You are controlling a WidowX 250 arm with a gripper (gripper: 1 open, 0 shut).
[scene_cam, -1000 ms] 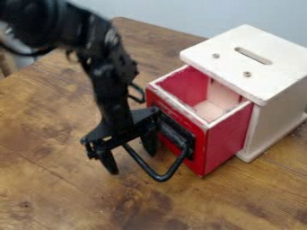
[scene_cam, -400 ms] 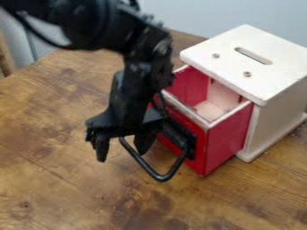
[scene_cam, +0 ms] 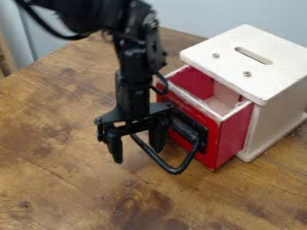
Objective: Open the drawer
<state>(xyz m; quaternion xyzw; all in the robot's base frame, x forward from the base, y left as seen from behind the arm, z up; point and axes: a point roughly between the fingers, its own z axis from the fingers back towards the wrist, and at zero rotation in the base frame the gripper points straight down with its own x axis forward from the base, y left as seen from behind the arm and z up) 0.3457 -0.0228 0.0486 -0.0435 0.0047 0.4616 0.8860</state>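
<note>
Drawer (scene_cam: 216, 121): red box, pale wood inside, pulled out | handle (scene_cam: 178, 154): black wire loop | hand (scene_cam: 136, 142): spread open

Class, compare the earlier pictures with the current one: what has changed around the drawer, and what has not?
The arm swung upright and the end effector, jaws open, shifted slightly right beside the wire handle, holding nothing. The red drawer remains pulled out of the cream housing.

No text, label, brand, number or sign can be read anywhere
</note>
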